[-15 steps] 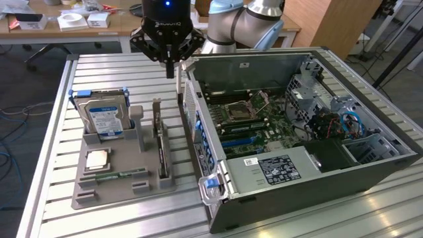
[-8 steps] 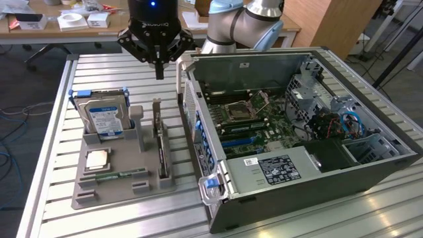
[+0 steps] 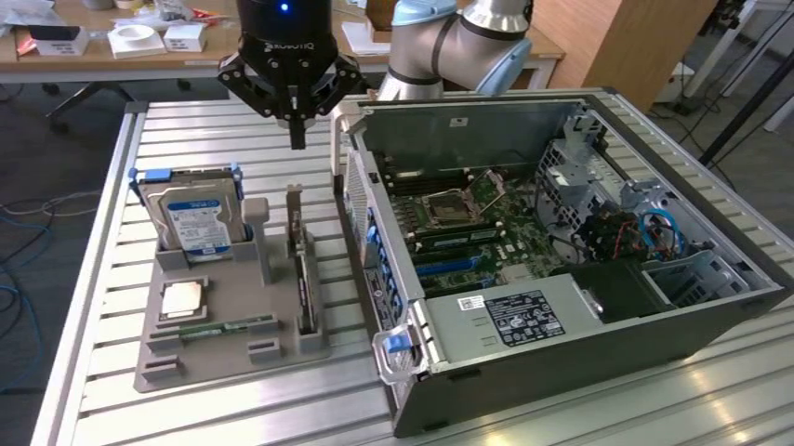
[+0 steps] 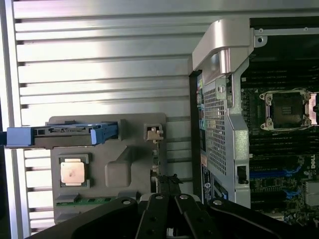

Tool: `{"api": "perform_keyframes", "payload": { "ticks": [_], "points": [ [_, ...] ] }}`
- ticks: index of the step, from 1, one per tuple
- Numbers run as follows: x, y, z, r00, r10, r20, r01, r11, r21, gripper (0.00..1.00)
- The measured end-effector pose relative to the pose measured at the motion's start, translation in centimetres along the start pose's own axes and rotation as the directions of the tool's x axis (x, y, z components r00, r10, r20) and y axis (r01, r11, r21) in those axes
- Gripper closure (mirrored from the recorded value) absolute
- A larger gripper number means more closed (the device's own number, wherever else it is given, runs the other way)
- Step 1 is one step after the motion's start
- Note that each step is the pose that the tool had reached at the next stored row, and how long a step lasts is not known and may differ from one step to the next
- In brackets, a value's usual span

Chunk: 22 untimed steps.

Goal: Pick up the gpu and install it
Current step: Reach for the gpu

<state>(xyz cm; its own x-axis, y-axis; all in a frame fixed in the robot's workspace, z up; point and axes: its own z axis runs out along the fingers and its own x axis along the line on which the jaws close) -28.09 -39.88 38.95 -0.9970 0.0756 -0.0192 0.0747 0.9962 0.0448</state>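
Hanging up high with the gripper (image 3: 297,137) pinched shut on nothing, over the gpu (image 3: 301,274). Standing on edge in its tray (image 3: 279,351) slot, untouched: no pickup, no install yet. Flanked by the hard drive (image 3: 199,218), hemmed close by the open computer case (image 3: 620,372) on the exterior view's right
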Motion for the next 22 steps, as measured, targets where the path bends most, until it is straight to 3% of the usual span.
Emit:
{"api": "perform_keyframes", "payload": {
  "ticks": [7, 22],
  "points": [
    [0.0, -0.37, -0.02, 1.0, 0.0, -0.0001, 0.0, 1.0, 0.0001, 0.9],
    [-0.1, -3.35, -0.15, 1.0, 0.0, -0.0001, 0.0, 1.0, 0.0001, 0.9]
  ]
}}
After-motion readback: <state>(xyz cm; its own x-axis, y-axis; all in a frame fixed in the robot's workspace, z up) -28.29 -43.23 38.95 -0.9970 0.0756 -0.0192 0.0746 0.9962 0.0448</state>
